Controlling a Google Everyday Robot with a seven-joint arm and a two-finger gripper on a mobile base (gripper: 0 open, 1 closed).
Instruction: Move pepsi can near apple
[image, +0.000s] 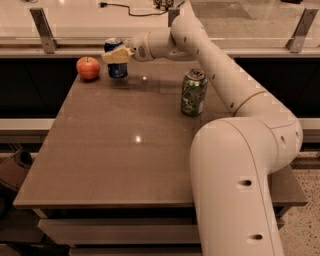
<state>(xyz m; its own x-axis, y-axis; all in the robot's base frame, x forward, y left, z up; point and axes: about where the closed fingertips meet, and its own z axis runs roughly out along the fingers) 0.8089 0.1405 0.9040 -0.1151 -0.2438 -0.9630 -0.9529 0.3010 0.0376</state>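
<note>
The pepsi can (117, 69) is dark blue with a silver top. It is upright at the far left of the brown table (135, 150), a short gap to the right of the red-orange apple (88, 68). My gripper (115, 55) reaches in from the right and is shut on the upper half of the pepsi can. Its pale fingers (113, 56) cover the can's middle. I cannot tell whether the can's base touches the table or hangs just above it.
A green-patterned can (193, 92) stands upright at the right middle of the table. My white arm (235, 100) arcs over the table's right side. A raised ledge with metal brackets (42, 22) runs along the far edge.
</note>
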